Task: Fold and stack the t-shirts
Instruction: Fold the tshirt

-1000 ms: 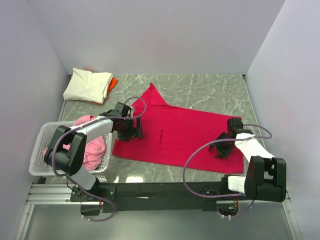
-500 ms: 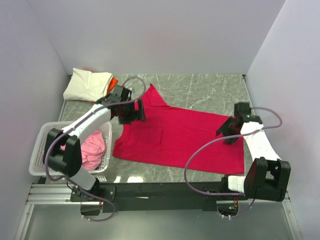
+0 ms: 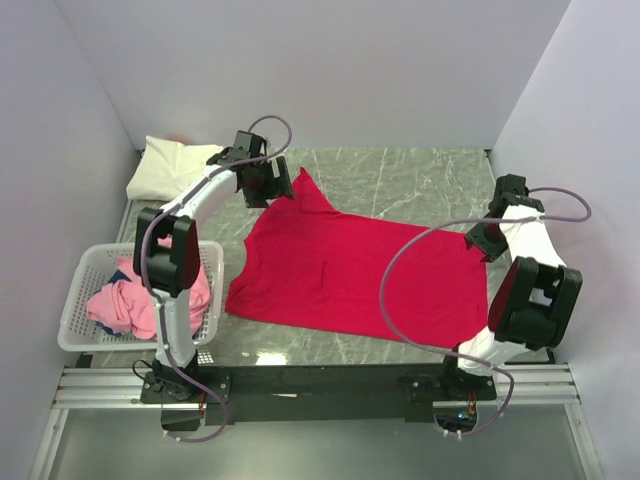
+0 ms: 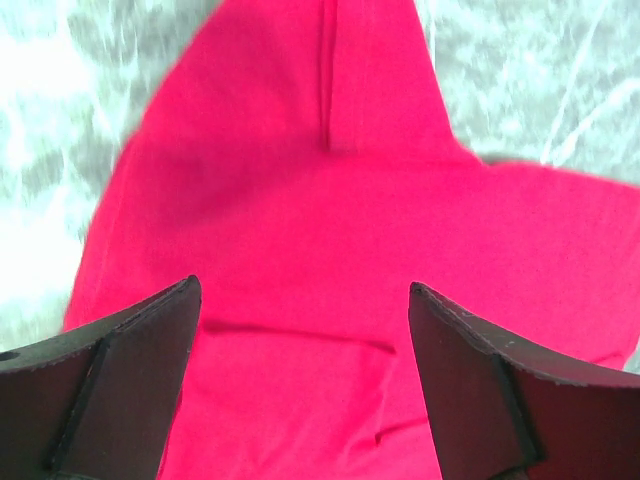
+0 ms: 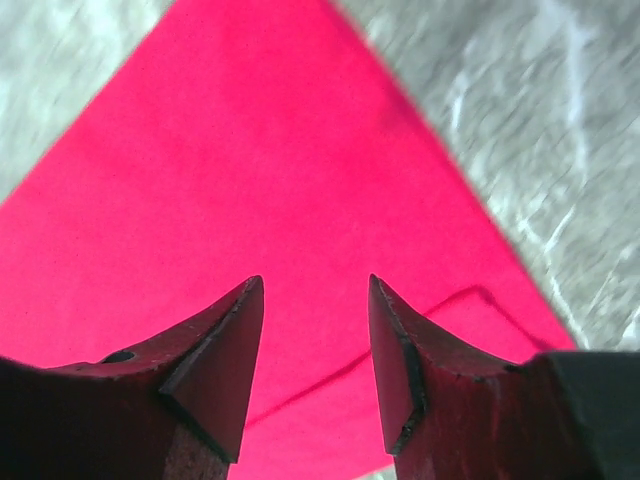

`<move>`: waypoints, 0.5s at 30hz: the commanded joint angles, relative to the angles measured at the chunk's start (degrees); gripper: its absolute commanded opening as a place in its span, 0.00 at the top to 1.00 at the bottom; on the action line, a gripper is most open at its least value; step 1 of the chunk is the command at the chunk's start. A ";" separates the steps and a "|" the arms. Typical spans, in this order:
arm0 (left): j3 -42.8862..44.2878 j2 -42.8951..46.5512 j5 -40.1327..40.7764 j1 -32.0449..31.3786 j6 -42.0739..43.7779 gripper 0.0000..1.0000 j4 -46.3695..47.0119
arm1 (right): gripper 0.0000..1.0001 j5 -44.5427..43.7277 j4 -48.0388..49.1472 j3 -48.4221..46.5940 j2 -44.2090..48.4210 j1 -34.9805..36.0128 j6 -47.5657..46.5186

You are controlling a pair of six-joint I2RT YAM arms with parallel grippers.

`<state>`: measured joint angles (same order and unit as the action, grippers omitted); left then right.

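Observation:
A crimson red t-shirt (image 3: 350, 270) lies spread flat on the marble table, one sleeve pointing to the far left. It fills the left wrist view (image 4: 330, 250) and the right wrist view (image 5: 250, 170). My left gripper (image 3: 272, 190) is open and empty, hovering over the shirt's far left sleeve. My right gripper (image 3: 484, 238) is open and empty at the shirt's far right corner. A folded cream-white t-shirt (image 3: 172, 168) lies at the far left, with an orange one mostly hidden behind my left arm. Light pink t-shirts (image 3: 135, 300) lie bunched in the basket.
A white plastic lattice basket (image 3: 78, 310) stands at the near left edge of the table. White walls close in the table on the left, back and right. Purple cables loop from both arms over the table.
Both arms have swung away from me: the left gripper from the shirt's left edge to its far sleeve, the right gripper from the near right part to the far right corner.

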<state>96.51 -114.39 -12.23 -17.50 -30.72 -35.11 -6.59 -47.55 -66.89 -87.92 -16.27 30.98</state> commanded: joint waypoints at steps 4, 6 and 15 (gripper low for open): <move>8.51 -5.93 -1.13 1.06 -1.97 0.12 2.85 | 0.52 -4.39 4.75 -7.62 -6.72 -2.18 -1.45; 11.15 -8.47 -1.39 1.50 -3.20 0.12 3.82 | 0.53 -6.15 5.53 -9.13 -8.49 -2.36 -1.80; 22.84 -18.67 -2.53 1.68 -4.00 0.14 6.63 | 0.56 -5.63 7.38 -17.21 -20.34 -4.64 -1.89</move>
<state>115.00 -131.28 -13.32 -15.86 -33.87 -31.38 -11.16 -41.93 -80.66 -105.12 -19.90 29.47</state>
